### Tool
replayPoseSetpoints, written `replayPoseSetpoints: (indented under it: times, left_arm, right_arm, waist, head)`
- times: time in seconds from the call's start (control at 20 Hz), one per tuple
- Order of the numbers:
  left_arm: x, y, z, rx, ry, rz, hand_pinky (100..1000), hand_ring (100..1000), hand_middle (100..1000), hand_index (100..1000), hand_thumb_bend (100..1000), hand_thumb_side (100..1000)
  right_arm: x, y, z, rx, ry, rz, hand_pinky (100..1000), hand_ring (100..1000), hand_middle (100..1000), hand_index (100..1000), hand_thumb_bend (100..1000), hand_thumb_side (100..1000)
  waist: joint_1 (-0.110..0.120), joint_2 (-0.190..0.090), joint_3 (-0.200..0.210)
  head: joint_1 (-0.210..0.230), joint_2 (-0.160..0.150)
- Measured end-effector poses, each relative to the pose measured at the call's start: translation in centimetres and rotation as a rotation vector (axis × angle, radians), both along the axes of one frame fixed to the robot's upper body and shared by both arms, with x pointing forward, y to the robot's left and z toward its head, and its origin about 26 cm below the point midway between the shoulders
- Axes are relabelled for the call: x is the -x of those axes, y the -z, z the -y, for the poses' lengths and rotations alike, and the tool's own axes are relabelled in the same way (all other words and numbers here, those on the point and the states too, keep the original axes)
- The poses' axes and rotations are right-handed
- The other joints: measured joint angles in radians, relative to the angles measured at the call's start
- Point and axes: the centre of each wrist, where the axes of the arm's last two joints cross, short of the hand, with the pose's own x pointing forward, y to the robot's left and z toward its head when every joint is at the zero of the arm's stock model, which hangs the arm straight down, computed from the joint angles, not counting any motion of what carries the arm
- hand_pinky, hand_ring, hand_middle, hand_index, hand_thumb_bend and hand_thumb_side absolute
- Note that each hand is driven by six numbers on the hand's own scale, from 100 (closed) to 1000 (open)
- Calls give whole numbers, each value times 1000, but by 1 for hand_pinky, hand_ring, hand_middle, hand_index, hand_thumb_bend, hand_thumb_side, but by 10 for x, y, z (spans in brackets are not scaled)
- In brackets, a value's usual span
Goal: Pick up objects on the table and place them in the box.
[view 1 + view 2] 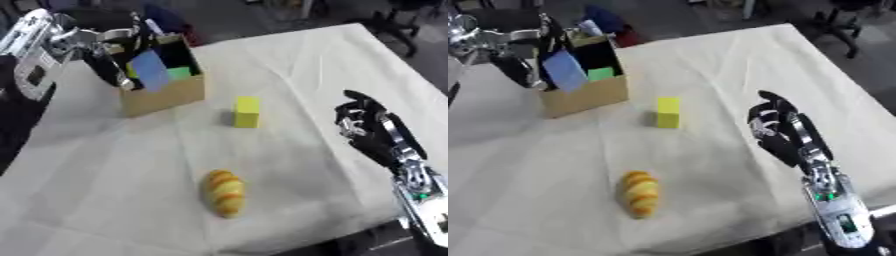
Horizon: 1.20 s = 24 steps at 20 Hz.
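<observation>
Cardboard box (164, 95) stands at the far left, with the left hand (112, 65) over its open top, fingers pinching a blue block (150, 70) that hangs in the air above the box; something green shows beside it. If released like this, the block may hit the rim. Near the middle of the cloth-covered table (306, 65) stands a yellow block (247, 111), and nearer the robot lies an orange-striped bread roll (225, 192); its rounded shape could roll from a careless grasp. Right hand (367, 129) hovers at the right, fingers loosely curled, holding nothing.
</observation>
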Motion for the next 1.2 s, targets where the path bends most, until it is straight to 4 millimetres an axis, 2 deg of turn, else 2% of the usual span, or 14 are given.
replayPoseSetpoints:
  times: [0.15,0.25,0.3,0.35,0.4,0.45,0.5,0.6,0.7,0.85,1.0,1.2]
  left_arm:
    - [-16,26,-4,56,-141,59,606,500,530,743,383,116]
    - [-22,41,-5,93,-223,98,662,570,591,796,376,130]
    - [-24,47,-5,110,-261,119,706,638,658,835,398,232]
    - [-26,53,-5,122,-297,137,726,672,694,851,409,264]
    - [-27,58,-6,131,-325,151,778,746,772,891,472,448]
    - [-28,62,-7,139,-353,161,790,760,789,900,497,511]
    - [-28,65,-8,147,-372,168,814,788,820,915,534,629]
    - [-29,66,-9,172,-393,183,828,809,843,922,563,744]
    - [-28,66,-9,203,-398,187,839,820,856,926,570,787]
    - [-28,63,-9,255,-391,188,824,804,836,911,552,765]
    - [-25,59,-14,311,-374,203,777,748,763,888,425,665]
    - [-13,51,-24,468,-322,218,748,710,717,868,348,616]
  right_arm:
    - [0,2,-1,2,-10,-10,560,651,694,923,100,578]
    - [1,2,-3,1,-17,-12,560,651,694,924,100,577]
    - [1,3,-4,0,-22,-13,559,650,694,923,100,578]
    - [1,3,-4,-3,-23,-14,559,651,694,923,100,578]
    - [1,3,-5,-5,-24,-14,559,650,694,923,100,578]
    - [1,3,-5,-6,-26,-15,559,650,694,923,100,578]
    - [1,3,-5,-6,-26,-15,559,650,694,923,100,578]
    - [1,3,-5,-7,-26,-16,559,650,694,923,100,577]
    - [1,3,-5,-8,-26,-16,559,650,694,923,100,576]
    - [1,3,-5,-8,-26,-16,559,650,695,924,100,575]
    - [0,3,-5,-8,-26,-14,561,651,696,924,100,565]
    - [-9,-12,-7,16,-47,23,568,656,702,929,100,530]
  waist:
    - [0,0,-13]
    - [0,0,-21]
    - [0,0,-25]
    - [0,0,-28]
    - [0,0,-29]
    - [0,0,-30]
    - [0,0,-30]
    - [0,0,-30]
    - [0,0,-28]
    - [0,0,-26]
    - [0,0,-23]
    - [-4,0,-8]
  head:
    - [7,0]
    - [11,0]
    - [13,0]
    - [15,0]
    - [16,0]
    - [16,0]
    - [16,0]
    - [16,0]
    - [15,0]
    - [15,0]
    - [11,0]
    - [6,0]
